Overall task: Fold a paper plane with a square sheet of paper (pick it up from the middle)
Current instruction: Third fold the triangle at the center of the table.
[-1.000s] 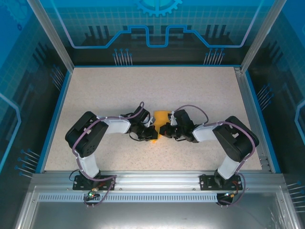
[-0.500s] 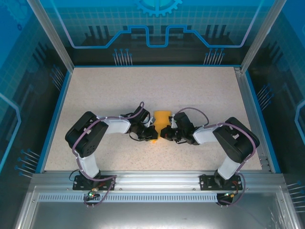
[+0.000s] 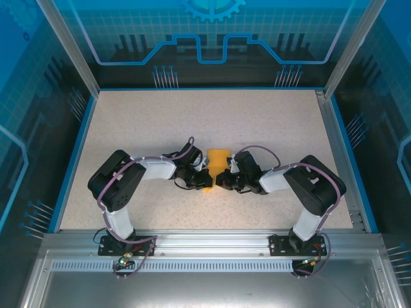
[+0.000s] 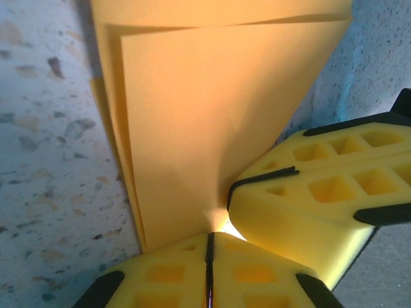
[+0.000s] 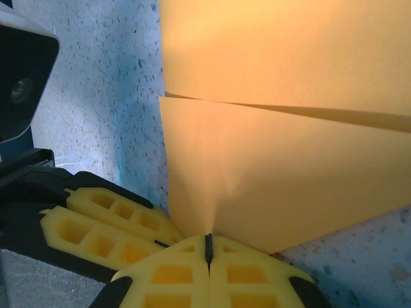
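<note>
One sheet of paper (image 3: 217, 158), orange-yellow, folded into overlapping layers, lying at the middle of the speckled table (image 3: 257, 122). In the top view its long axis runs from the near side to the far side. The far end looks broader and the near end narrower (no nose can be made out).

Surroundings: two arms reach inward from either side, their wrists crowding the sheet's near half and covering part of it. A blue rim borders the table.

Left pincer (image 3: 204, 178): jaws pressed together on the sheet's near end. Its own view shows the layers (image 4: 212, 115) tapering down into the closed seam (image 4: 209, 256), with the other pincer's fingers (image 4: 321, 205) just beside.

Right pincer (image 3: 223, 178): likewise clamped tight, a flap (image 5: 289, 160) running into its seam (image 5: 207, 256).
</note>
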